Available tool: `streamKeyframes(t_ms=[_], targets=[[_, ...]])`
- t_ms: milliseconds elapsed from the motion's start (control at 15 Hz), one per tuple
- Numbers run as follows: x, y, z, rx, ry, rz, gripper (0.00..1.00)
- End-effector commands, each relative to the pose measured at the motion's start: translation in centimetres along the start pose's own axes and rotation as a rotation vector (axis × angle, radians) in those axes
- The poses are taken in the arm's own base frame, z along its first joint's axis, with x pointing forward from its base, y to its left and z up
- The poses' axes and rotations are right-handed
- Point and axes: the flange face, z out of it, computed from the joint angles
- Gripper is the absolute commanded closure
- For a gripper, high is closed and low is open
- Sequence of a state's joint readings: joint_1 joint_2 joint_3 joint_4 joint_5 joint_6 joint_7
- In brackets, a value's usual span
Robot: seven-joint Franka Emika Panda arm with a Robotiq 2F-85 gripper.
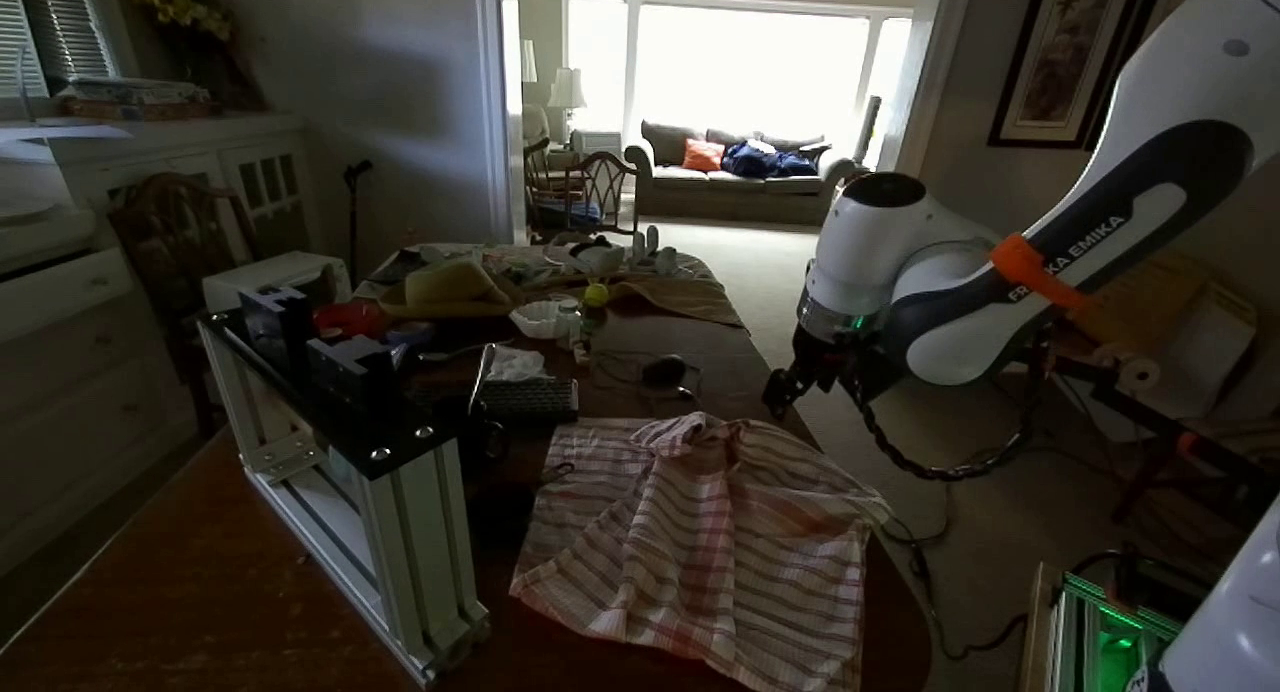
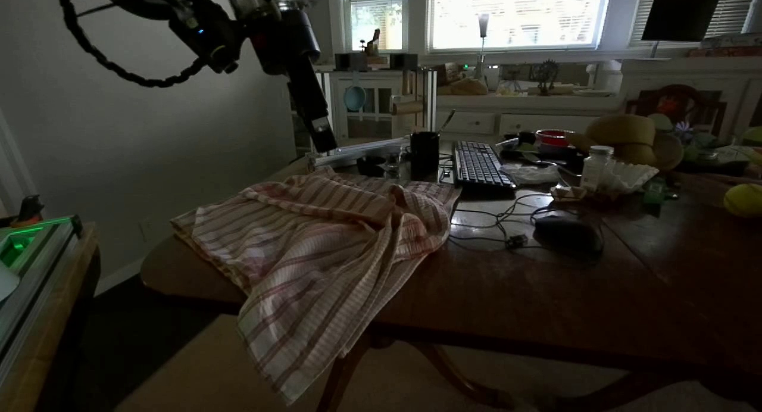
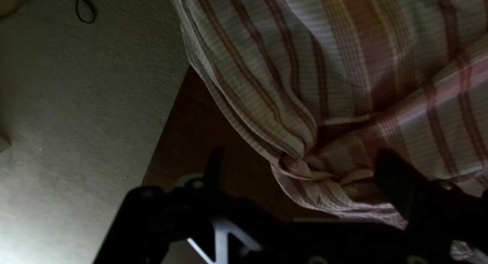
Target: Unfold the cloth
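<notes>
The cloth, whitish with reddish stripes, lies wrinkled on the wooden table in both exterior views (image 1: 700,562) (image 2: 309,251). A corner hangs over the table edge in an exterior view. Its side near the keyboard and mouse is bunched into folds. My gripper (image 1: 785,392) is above the table edge, beside the bunched side; it also shows above the cloth in an exterior view (image 2: 324,139). In the wrist view, the fingers are wide apart (image 3: 301,166), with nothing held between them. The folded cloth edge (image 3: 335,84) lies below and between them, partly hidden by the right finger.
A metal frame stand (image 1: 420,562) is beside the cloth. A keyboard (image 2: 479,165), a mouse (image 2: 565,232) with cables, and a black pen cup (image 2: 424,153) are close to it. A hat (image 1: 450,287) and clutter lie farther along the wooden table (image 2: 536,299).
</notes>
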State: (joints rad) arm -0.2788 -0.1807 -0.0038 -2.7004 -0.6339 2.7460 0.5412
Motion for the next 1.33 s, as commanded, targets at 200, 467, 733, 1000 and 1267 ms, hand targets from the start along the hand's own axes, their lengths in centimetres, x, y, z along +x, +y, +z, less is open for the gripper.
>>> streamKeyframes(t_ms=[200,467,733,1000,1267], targets=[[5.7,-4.6,-0.5,0.001,0.054,0.224,0.0],[7.6,-7.2,1.4,-0.046,0.017,0.388,0.0],[8.4,-9.5,5.0,-0.097,-0.071,0.525,0.0],[8.9,-11.7,8.3,-0.092,-0.107,0.567,0.0],[8.9,-11.9,8.3,-0.093,-0.097,0.553,0.0]])
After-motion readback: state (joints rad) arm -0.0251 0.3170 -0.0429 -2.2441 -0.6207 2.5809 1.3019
